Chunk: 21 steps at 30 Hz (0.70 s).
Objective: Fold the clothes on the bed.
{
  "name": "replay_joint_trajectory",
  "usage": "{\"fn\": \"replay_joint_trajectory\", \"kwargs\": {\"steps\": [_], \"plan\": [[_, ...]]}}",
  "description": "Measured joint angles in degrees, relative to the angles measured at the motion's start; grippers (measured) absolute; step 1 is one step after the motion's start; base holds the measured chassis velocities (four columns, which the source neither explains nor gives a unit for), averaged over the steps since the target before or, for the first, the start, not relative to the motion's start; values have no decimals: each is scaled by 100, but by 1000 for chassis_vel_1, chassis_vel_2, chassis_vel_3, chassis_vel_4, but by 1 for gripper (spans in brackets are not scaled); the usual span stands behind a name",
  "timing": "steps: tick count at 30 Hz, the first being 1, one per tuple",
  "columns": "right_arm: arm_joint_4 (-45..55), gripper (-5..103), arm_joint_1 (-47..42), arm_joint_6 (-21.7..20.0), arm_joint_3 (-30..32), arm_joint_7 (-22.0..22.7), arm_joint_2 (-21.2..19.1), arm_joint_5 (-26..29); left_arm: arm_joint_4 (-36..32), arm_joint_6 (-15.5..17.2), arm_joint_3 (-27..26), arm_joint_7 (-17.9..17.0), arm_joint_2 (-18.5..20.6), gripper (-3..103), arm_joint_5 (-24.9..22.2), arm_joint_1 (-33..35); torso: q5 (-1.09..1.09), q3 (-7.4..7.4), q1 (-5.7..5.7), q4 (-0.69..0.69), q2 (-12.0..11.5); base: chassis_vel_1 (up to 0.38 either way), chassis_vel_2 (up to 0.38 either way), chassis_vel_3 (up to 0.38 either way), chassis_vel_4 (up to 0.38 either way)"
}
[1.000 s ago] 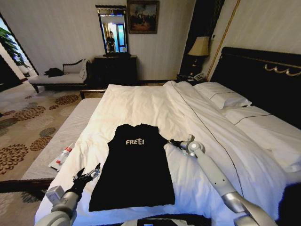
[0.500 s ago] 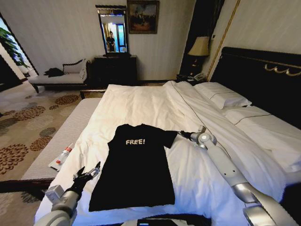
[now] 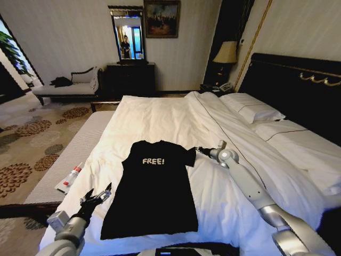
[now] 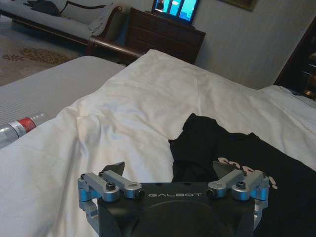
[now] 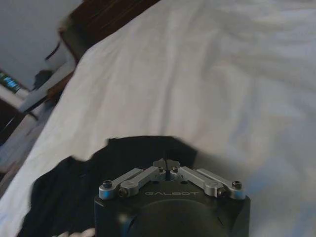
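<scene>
A black T-shirt (image 3: pixel 152 186) lettered "FREE!" is seen laid flat, chest up, on the white duvet (image 3: pixel 176 120) of a double bed (image 3: pixel 224 208), in the lower centre of the head view, its hem toward the bottom edge and its collar toward the middle of the frame. The right gripper (image 3: pixel 197 151) is held at the tip of the shirt's right-hand sleeve, right of centre; in the right wrist view its fingers (image 5: pixel 163 169) are drawn together with their tips meeting above the black sleeve fabric (image 5: pixel 138 148), though whether cloth is pinched between them cannot be told. The left gripper (image 3: pixel 96 196) is poised at the lower left of the head view, just beside the shirt's left edge near the hem, its fingers (image 4: pixel 112 170) spread apart over the duvet. A plastic bottle with a red label (image 3: pixel 71 176) is seen lying on the grey bench (image 3: pixel 74 154) at the frame's left
</scene>
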Motion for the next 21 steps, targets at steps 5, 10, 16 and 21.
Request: {"fn": "replay_joint_trajectory", "kwargs": {"steps": [5,10,16,21], "plan": [[254,0,134,-60,-351,168,104,110,8,-26,-53,45,-30,100,11,37,0,0,0,0,0,0,0,0,0],[242,0,305,-69,-714,225,317,90,11,-49,-179,112,-53,100,-35,98,2,0,0,1,0,0,0,0,0],[-12,0,523,-65,-1132,244,698,-44,36,-71,-343,185,-98,100,-137,167,0,0,0,2,0,0,0,0,0],[-232,0,592,-52,-1341,242,938,-153,77,-80,-380,205,-112,100,-179,169,1,0,0,1,0,0,0,0,0]]}}
